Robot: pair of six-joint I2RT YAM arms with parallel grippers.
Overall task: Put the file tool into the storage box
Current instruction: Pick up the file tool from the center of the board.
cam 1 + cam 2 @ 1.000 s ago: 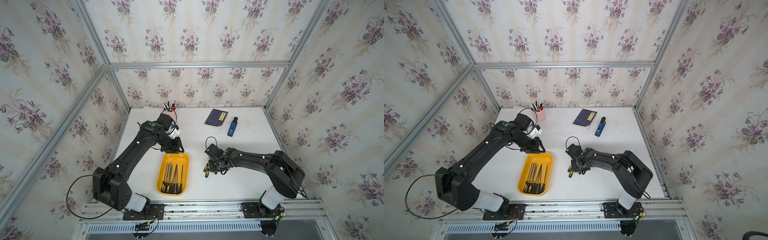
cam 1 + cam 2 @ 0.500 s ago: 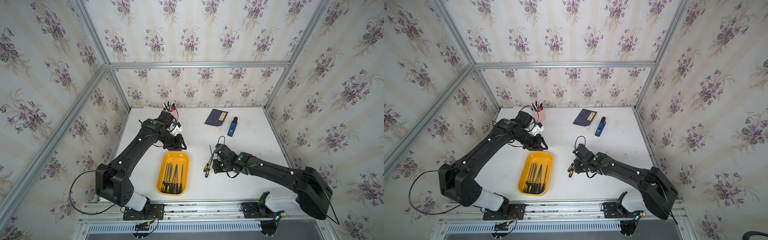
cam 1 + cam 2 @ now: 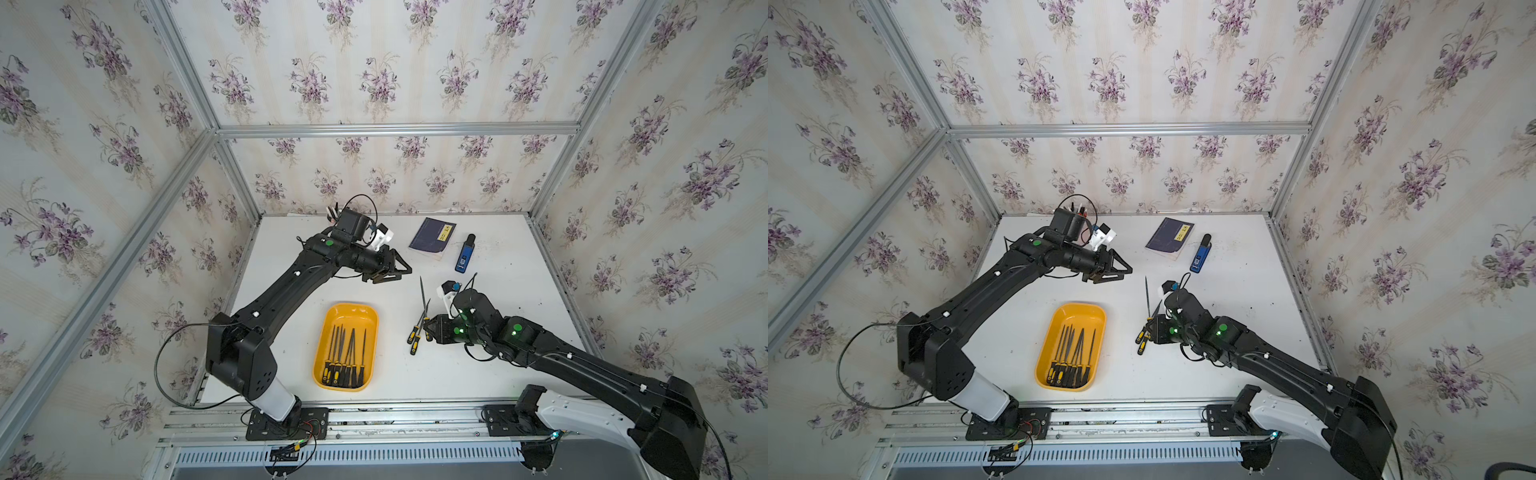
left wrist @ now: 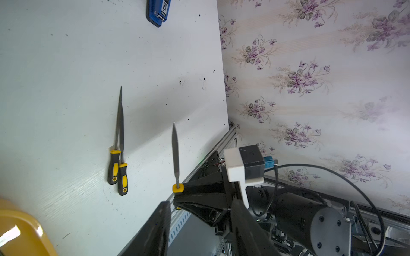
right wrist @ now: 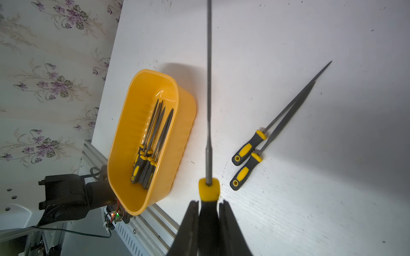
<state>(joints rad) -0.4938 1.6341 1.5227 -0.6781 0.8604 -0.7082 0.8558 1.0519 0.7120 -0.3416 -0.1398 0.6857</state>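
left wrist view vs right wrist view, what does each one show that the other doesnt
Only the left wrist view shows the blue device and the right gripper from outside, with its wrist camera.

Only the right wrist view shows the stored files lying inside the storage box; the left wrist view catches just a corner of that box.

Both show the held file, its handle clamped in the right gripper, and the two loose files lying side by side on the table.
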